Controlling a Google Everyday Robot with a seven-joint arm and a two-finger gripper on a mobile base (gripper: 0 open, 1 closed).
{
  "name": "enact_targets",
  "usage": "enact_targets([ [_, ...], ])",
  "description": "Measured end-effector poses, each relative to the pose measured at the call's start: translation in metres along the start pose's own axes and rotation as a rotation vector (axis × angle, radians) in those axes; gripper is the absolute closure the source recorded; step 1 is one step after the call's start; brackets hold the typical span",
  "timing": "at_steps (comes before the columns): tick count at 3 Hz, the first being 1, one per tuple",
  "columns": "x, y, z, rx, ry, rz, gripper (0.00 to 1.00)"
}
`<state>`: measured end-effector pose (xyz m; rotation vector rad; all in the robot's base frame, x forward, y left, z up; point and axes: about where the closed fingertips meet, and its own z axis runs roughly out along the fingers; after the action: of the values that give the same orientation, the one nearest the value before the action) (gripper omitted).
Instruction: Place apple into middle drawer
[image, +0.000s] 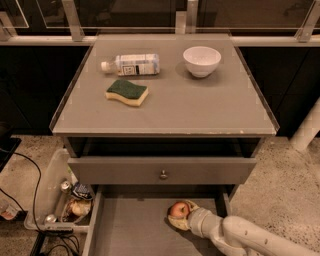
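Note:
The red apple (178, 209) with yellowish patches sits low in the open middle drawer (130, 230), a wide grey drawer pulled out below the closed drawer front with the round knob (163, 174). My gripper (181, 215) reaches in from the lower right on a white arm (240, 237) and is letting go of the apple, fingers opening around it just above or on the drawer floor.
On the grey tabletop (200, 105) lie a plastic bottle (131, 64) on its side, a green and yellow sponge (127, 92) and a white bowl (201, 60). A clear bin (55, 200) with cans and clutter stands on the floor at the left, with cables beside it.

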<state>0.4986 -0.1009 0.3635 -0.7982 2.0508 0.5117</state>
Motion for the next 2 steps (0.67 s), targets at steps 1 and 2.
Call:
enact_targets([
  [1, 0.0, 0.0, 0.0, 0.0, 0.0, 0.0, 0.12],
  [2, 0.0, 0.0, 0.0, 0.0, 0.0, 0.0, 0.0],
])
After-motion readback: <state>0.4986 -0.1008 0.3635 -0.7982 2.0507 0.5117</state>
